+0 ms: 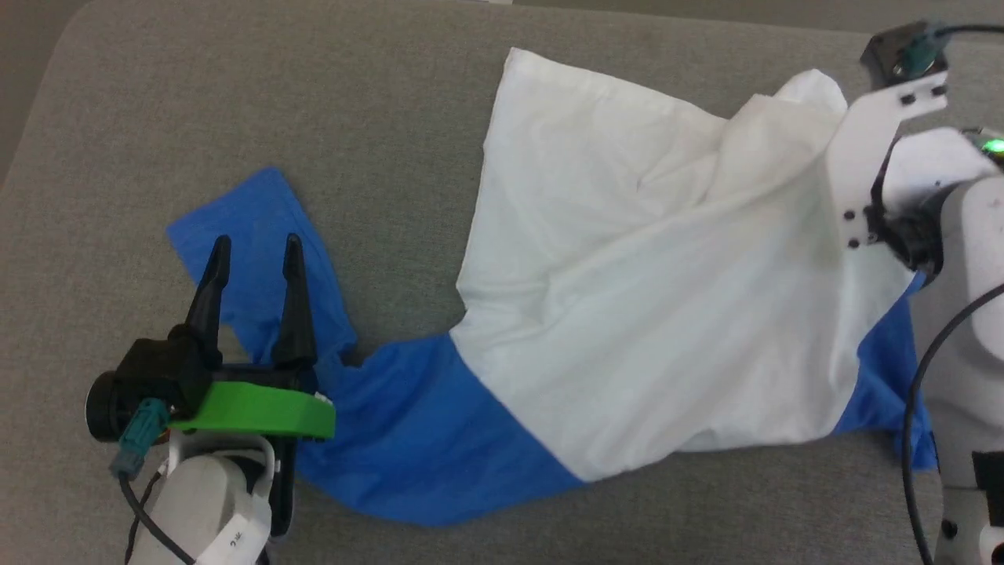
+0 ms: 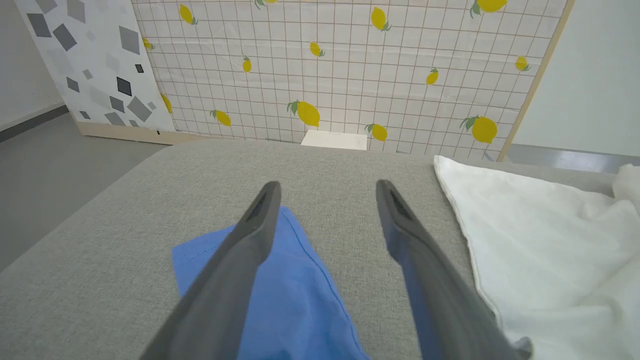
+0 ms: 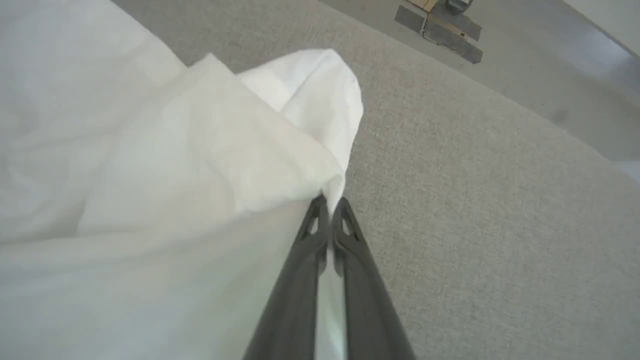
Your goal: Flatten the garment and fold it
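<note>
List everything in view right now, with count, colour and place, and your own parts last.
garment: one, white body with blue sleeves, spread crumpled across the surface
padded surface: one, grey, under the garment
lemon-print panel: one, white grid with yellow lemons, upright beyond the surface
grey-shape panel: one, white with grey patches, beside the lemon panel
white block: one, white, past the surface's far edge
floor: grey, around the surface
left hand: one, dark fingers apart, over the blue sleeve end
right hand: one, dark fingers closed on a white fold of the garment
</note>
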You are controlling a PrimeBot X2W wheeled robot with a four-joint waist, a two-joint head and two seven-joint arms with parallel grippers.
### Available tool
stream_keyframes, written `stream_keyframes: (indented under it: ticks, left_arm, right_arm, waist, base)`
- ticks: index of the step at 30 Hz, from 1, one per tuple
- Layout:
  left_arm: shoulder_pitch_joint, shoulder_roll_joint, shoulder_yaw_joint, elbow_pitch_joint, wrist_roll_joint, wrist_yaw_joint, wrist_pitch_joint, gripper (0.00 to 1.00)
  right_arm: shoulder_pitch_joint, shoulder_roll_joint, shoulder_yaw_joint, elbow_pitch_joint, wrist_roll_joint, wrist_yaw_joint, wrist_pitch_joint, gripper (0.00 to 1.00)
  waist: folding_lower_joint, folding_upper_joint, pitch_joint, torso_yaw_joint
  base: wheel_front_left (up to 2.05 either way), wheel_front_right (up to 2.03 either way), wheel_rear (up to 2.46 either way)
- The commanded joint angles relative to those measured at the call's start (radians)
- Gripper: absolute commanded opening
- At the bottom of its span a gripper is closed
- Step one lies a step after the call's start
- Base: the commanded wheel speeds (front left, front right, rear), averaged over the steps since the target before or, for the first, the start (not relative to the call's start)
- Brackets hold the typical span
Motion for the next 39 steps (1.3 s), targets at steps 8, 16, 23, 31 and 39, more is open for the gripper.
stream_keyframes:
  ticks: [8,16,23,31,39]
  left_arm:
    - [-0.018,-0.046,0.018,0.023,0.040,-0.029,-0.009,1.00]
    - [0.020,-0.053,0.027,0.049,0.060,-0.050,-0.009,1.00]
    - [0.048,-0.045,0.006,0.069,0.054,-0.064,0.022,1.00]
    - [-0.010,-0.052,-0.013,0.049,-0.003,-0.100,0.113,1.00]
    - [-0.153,-0.051,-0.086,0.198,-0.092,-0.112,0.546,1.00]
  right_arm:
    - [-0.057,0.051,-0.119,0.140,-0.113,-0.002,-0.131,1.00]
    - [-0.027,0.088,-0.214,0.099,-0.007,-0.002,-0.386,1.00]
    - [0.214,0.114,-0.214,-0.081,0.154,-0.002,-0.535,1.00]
    - [0.553,0.132,-0.258,-0.292,0.380,-0.002,-0.578,1.00]
    - [0.676,0.132,-0.270,-0.372,0.456,-0.002,-0.592,1.00]
  waist:
    - [-0.0001,0.0000,0.002,0.059]
    - [-0.0001,0.0000,-0.117,0.010]
    - [-0.0001,0.0000,-0.223,-0.075]
    - [-0.0001,0.0000,-0.250,-0.172]
    - [-0.0001,0.0000,-0.208,-0.281]
  base:
    - [0.00,0.00,0.00]
    - [0.00,0.00,0.00]
    - [0.00,0.00,0.00]
    - [0.00,0.00,0.00]
    - [0.00,0.00,0.00]
